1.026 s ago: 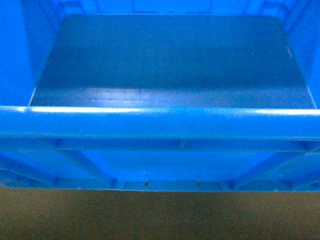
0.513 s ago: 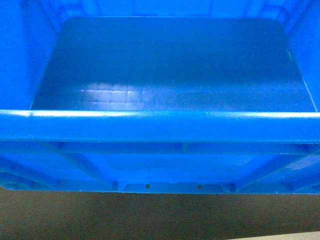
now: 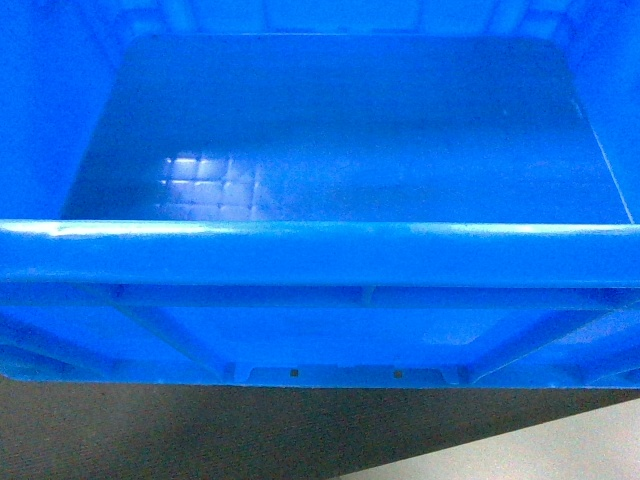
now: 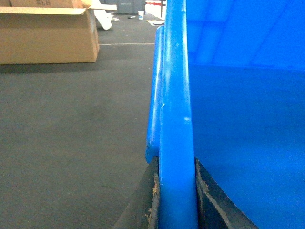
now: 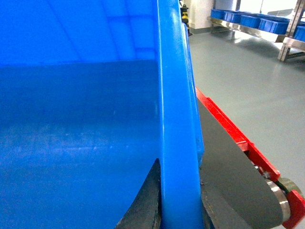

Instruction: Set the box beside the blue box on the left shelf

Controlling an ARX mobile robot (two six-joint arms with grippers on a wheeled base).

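The box (image 3: 320,250), a big bright-blue crate, fills the head view with its near rim across the middle and its glossy grid floor behind. My left gripper (image 4: 176,191) is shut on the box's (image 4: 174,95) side rim, one dark finger (image 4: 143,205) outside and the other inside. On the opposite side rim of the box (image 5: 174,95), my right gripper (image 5: 179,191) is shut the same way. Neither gripper shows in the head view. Several blue boxes (image 5: 252,21) sit on a steel shelf far off; I cannot tell whether it is the left shelf.
A large open cardboard carton (image 4: 47,36) stands on the dark mat (image 4: 71,133) off to the left. To the right is a dark platform with a red edge (image 5: 228,129) and a metal wheel, then grey floor (image 5: 248,71). Pale floor (image 3: 540,450) shows below the box.
The ground under the box has slid past: brownish mat has given way to dark mat, and a pale floor wedge has come in at bottom right. The glare on the box's floor has shifted.
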